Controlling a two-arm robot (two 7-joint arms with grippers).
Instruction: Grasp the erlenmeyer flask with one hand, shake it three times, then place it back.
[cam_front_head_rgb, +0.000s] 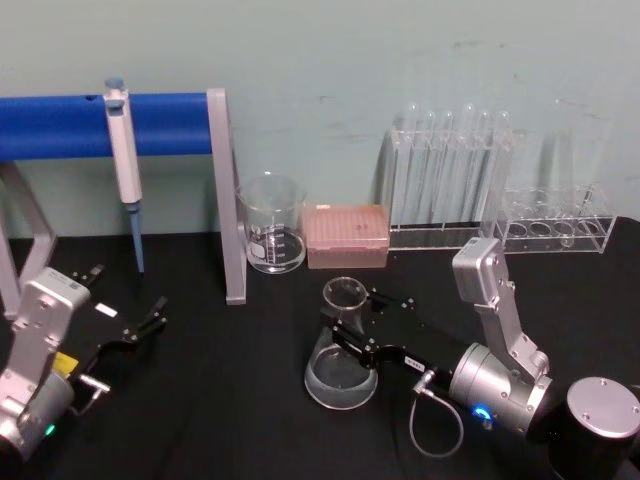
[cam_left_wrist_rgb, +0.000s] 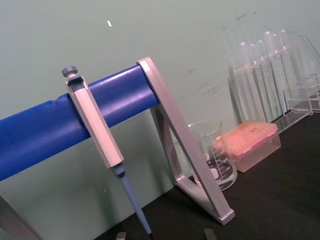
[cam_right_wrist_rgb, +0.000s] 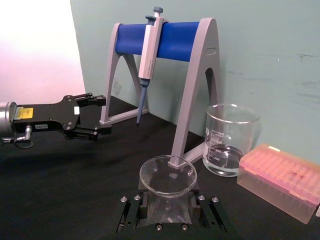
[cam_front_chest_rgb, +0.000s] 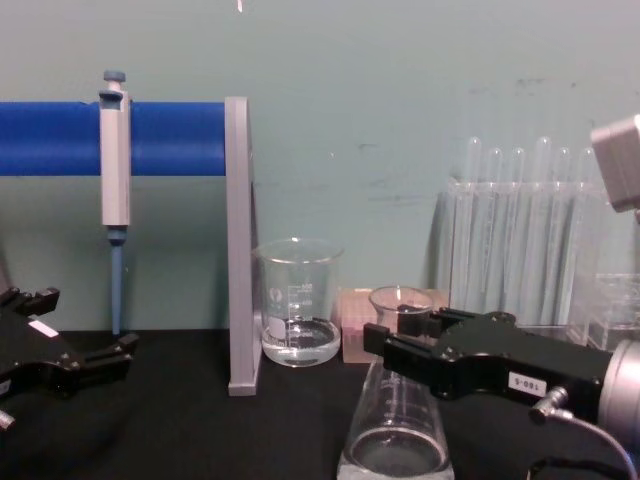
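A black table (cam_front_head_rgb: 230, 400) holds lab glassware in front of a pale green wall. Near the middle stands the erlenmeyer flask (cam_front_head_rgb: 340, 380), in front of a beaker (cam_front_head_rgb: 272, 225) and a pink tip box (cam_front_head_rgb: 345, 235), and apart from both.

The right claw (cam_front_head_rgb: 350, 318) reaches in from the right and is closed on the flask's neck, one black finger on each side just under the rim. In the right wrist view the flask's round mouth (cam_right_wrist_rgb: 167, 175) sits squarely between the fingers of that claw (cam_right_wrist_rgb: 167, 210). The flask stands upright, and its base seems to rest on the table, though the chest view cuts off the bottom edge, so a slight lift cannot be ruled out.

The left claw (cam_front_head_rgb: 125, 295) is parked at the far left, low over the table, with its fingers spread and nothing between them.

As a judgement, this looks like the placing-back stage. The hold is made, and the lift, the three shakes and the setting down appear to be done, with only the release left. The pictures themselves carry no sign of shaking.

The flask is clear glass, with a wide round base tapering to a narrow neck and a flared rim. A shallow layer of clear liquid lies at the bottom (cam_front_chest_rgb: 395, 455).
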